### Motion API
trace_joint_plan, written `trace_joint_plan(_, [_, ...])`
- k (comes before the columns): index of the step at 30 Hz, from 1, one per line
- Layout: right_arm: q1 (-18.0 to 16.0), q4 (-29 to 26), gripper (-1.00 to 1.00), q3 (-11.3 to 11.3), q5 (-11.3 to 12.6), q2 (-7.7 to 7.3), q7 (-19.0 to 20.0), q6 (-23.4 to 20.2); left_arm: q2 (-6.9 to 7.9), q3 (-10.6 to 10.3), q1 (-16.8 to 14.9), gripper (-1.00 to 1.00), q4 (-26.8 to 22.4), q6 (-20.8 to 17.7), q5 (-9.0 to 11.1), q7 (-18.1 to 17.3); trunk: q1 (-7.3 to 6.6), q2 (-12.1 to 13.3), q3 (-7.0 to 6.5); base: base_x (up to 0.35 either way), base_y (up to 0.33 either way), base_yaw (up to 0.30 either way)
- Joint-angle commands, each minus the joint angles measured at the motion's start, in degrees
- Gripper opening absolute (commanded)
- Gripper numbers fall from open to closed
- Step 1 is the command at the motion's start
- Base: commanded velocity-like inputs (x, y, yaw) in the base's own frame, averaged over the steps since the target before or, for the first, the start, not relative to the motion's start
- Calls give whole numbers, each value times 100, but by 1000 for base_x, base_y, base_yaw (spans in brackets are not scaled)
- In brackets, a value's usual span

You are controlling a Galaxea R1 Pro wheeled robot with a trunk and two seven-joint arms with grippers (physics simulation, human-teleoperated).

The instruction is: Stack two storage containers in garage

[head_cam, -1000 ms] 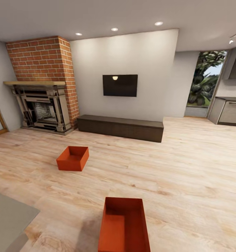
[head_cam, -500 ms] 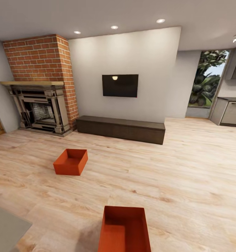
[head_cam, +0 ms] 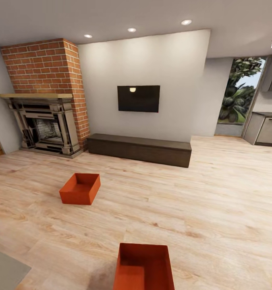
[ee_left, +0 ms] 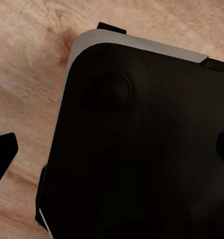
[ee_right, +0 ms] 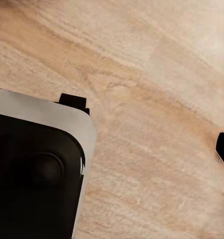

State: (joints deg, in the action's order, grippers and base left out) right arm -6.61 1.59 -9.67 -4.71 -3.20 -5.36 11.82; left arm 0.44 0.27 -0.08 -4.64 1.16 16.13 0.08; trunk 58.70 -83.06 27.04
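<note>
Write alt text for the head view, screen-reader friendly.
Two open orange-red bins sit apart on a light wood plank floor: the near bin at the bottom edge, cut off by the frame, and the far bin toward a red brick fireplace. Behind them, a wall TV hangs above a long dark low cabinet.

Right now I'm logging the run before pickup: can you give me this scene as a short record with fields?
room: living room, light wood plank floor
near container: orange-red open bin on the floor, cut off by the head view's lower edge
far container: identical bin on the floor, ahead to the left, in front of the brick fireplace
containers: apart, not stacked
back wall: TV above a dark low cabinet
</note>
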Motion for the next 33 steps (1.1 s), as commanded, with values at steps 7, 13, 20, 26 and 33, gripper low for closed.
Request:
trace_joint_plan(7, [-7,17,100,-5,-47,21,-32,26,0,0,-1,100,-2,14,29,1,3,-2,5,135,0,-48])
trace_joint_plan(13, [-7,17,100,-1,-40,27,-33,23,0,0,-1,100,-2,15,27,1,3,-2,5,8,0,-217])
trace_joint_plan(20, [-7,17,100,-2,-39,23,-35,22,0,0,-1,100,-4,15,22,1,3,-2,5,1,0,-118])
trace_joint_plan(26, [-7,17,100,-8,-40,21,-35,22,0,0,-1,100,-3,14,22,1,3,-2,5,0,0,-16])
trace_joint_plan(33, [-7,17,100,-4,-41,29,-35,22,0,0,-1,100,-3,16,22,2,3,-2,5,0,0,-88])
